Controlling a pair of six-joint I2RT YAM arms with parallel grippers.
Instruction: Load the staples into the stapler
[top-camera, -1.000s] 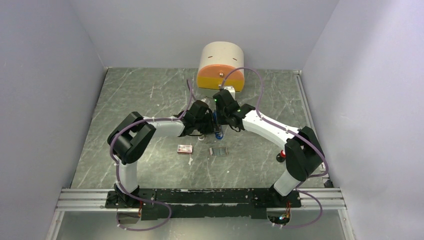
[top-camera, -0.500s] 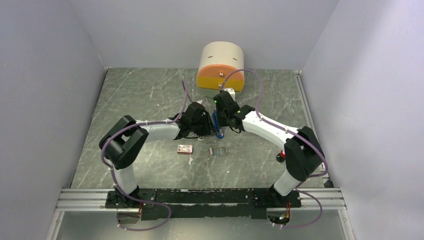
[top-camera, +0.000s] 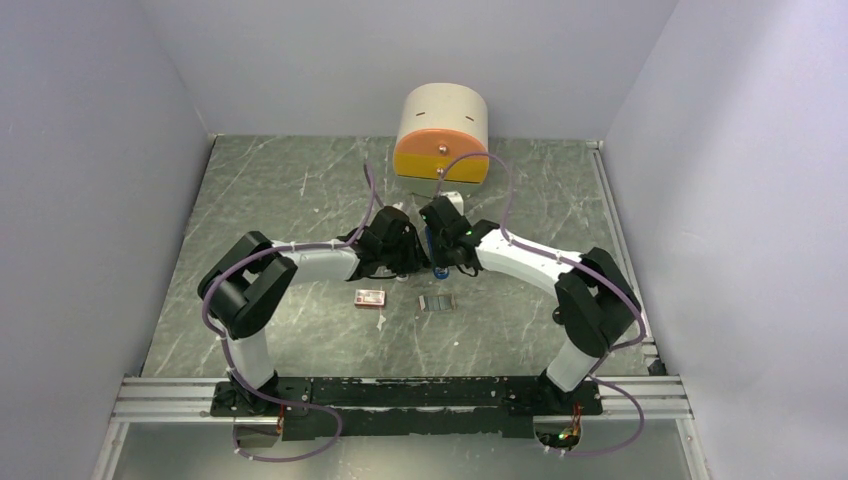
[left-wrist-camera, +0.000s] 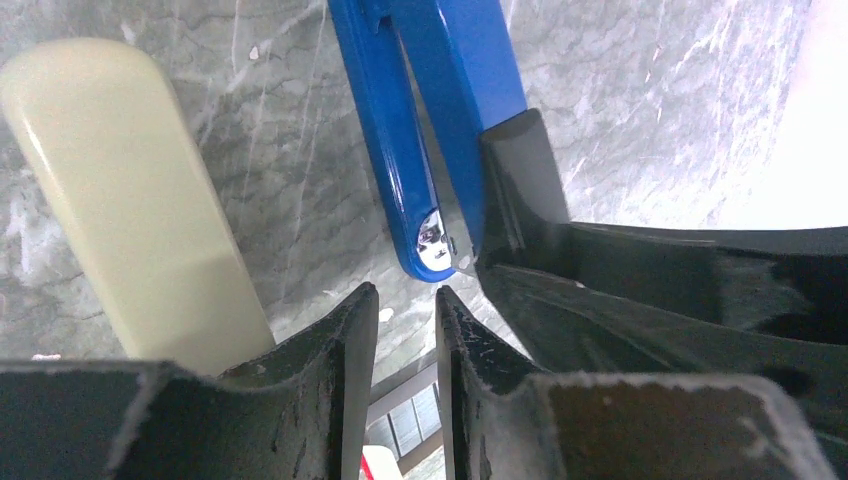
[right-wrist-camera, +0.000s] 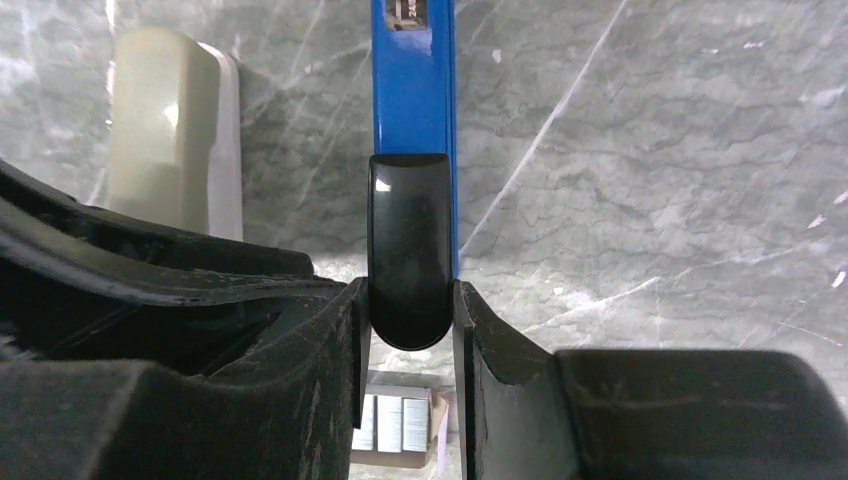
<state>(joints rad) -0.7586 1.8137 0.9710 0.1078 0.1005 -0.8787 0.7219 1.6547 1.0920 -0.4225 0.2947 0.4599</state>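
The staples (top-camera: 437, 302), a small flat ribbed block of silvery-grey metal strips, lie on the veined grey stone-look table (top-camera: 280, 190). They are near the small red-and-white box (top-camera: 370, 297) and apart from the glossy blue stapler (right-wrist-camera: 413, 80). The right gripper (right-wrist-camera: 408, 315) pinches the stapler's rounded black end between matte black fingers. The left gripper (left-wrist-camera: 405, 300) sits just beside the stapler's blue tip, its scuffed fingers slightly apart, gripping nothing. A smooth cream rounded plastic piece (left-wrist-camera: 120, 200) shows alongside. A beige drum with an orange face (top-camera: 443, 130) stands at the far edge.
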